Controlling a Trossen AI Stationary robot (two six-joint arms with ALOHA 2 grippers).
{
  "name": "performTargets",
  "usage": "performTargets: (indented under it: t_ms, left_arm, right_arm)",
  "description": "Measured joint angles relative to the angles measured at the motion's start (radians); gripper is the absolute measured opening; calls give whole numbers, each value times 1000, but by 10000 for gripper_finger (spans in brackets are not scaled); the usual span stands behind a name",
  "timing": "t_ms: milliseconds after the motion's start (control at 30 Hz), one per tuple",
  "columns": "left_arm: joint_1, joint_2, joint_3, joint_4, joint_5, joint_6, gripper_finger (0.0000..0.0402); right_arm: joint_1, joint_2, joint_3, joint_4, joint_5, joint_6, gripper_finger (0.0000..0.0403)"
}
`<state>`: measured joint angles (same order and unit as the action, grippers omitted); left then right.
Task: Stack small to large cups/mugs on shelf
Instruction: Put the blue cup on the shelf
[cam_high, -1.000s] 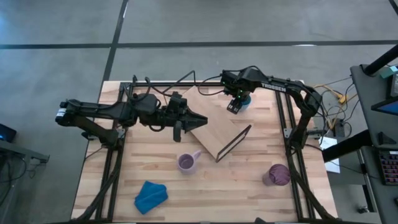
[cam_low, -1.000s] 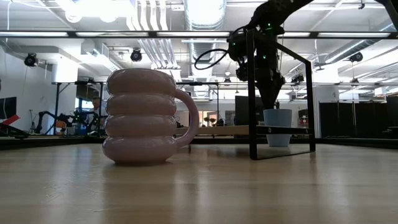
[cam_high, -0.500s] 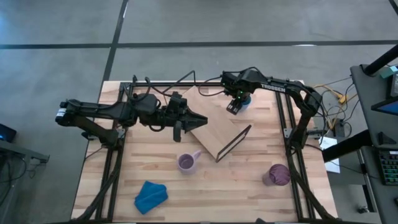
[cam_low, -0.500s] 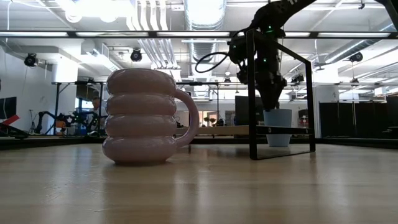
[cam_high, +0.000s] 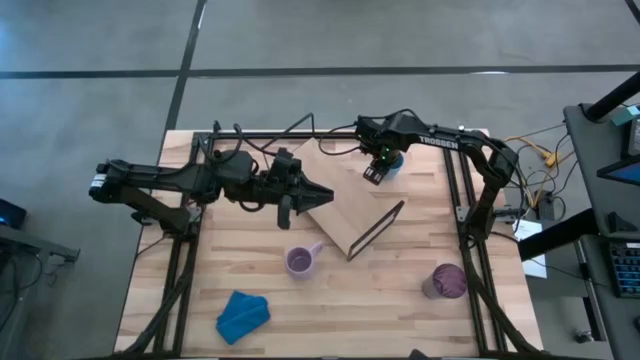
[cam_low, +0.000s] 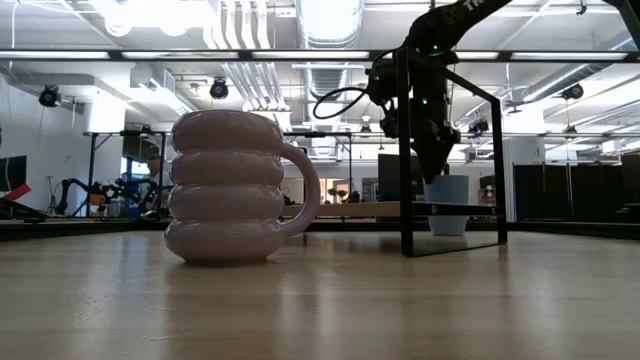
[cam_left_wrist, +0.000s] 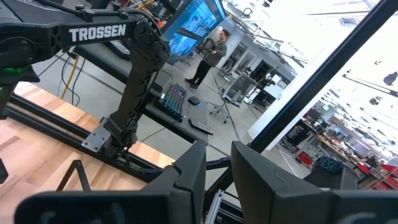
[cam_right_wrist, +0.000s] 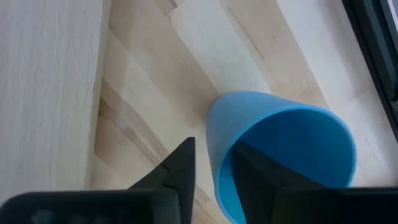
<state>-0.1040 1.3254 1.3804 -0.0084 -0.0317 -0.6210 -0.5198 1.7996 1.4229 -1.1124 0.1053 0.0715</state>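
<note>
The small light-blue cup (cam_high: 393, 157) stands upright on the table at the far right, beside the shelf (cam_high: 340, 195). My right gripper (cam_right_wrist: 214, 158) points down at its rim, open, with the cup's wall between its fingers. The pale-lilac mug (cam_high: 300, 262) stands near the middle of the table, and the dark-purple cup (cam_high: 447, 282) is at the near right. My left gripper (cam_high: 325, 191) hangs level above the shelf's left corner with a narrow gap between its fingers (cam_left_wrist: 189, 177) and nothing in it. My right gripper comes from above with one finger (cam_right_wrist: 255, 171) inside the light-blue cup and one finger (cam_right_wrist: 180, 165) outside it, either side of the wall near the rim (cam_right_wrist: 217, 149). A thin strip of table shows between the outer finger and the wall. Whether the inner finger touches the wall, I cannot tell. The cup stands on its base on the table.
A black wire leg (cam_low: 450, 150) rises at the shelf's near-right end, close in front of the cup in the low view. A blue cloth (cam_high: 243, 313) lies at the near left. Black rails (cam_high: 465, 200) edge the table.
My right gripper's fingers have drawn closer together over the light-blue cup's rim. The cup has stayed where it was.
</note>
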Motion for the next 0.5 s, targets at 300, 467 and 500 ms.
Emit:
performTargets:
  t_ms: [300, 467, 500]
  left_arm:
    - [0, 0, 0, 0, 4, 0, 62]
    - [0, 0, 0, 0, 13, -1, 62]
    - [0, 0, 0, 0, 14, -1, 62]
  right_arm:
    - [0, -3, 0, 9, 2, -34, 12]
    - [0, -13, 32, 18, 1, -95, 10]
    - [0, -14, 51, 21, 1, -98, 10]
